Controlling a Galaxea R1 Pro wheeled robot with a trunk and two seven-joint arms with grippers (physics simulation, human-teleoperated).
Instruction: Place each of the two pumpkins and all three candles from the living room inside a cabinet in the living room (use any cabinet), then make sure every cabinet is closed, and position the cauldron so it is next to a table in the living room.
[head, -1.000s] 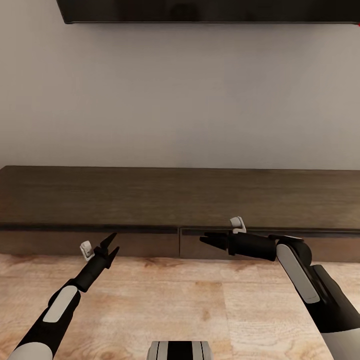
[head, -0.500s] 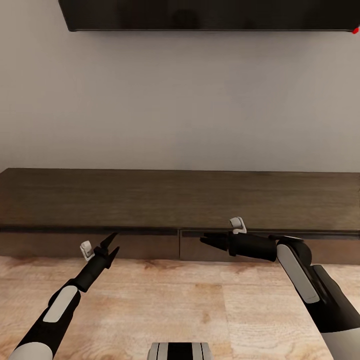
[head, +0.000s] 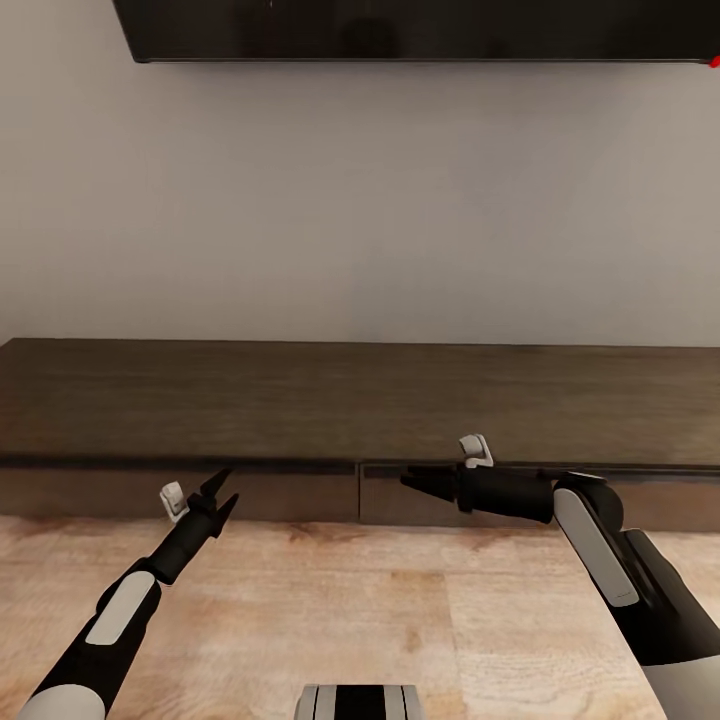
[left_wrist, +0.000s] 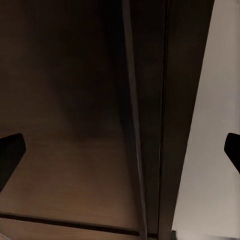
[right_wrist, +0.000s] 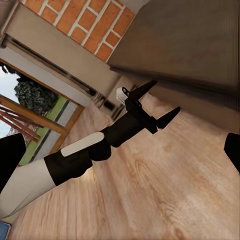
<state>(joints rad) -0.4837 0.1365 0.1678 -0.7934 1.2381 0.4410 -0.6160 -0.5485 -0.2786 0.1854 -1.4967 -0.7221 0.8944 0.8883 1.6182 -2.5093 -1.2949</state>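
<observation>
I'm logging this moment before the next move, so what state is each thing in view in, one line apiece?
cabinet: drawer fronts shut, nothing resting on its top
left gripper: open, empty, in front of the left drawer front
right gripper: open, empty, pointing sideways toward the left gripper

cabinet (head: 300, 400) | long, low, dark brown wood-grain | stood against the wall on the wooden floor | two flat handleless drawer fronts visible, both shut, seam between them near centre | top bare
</observation>
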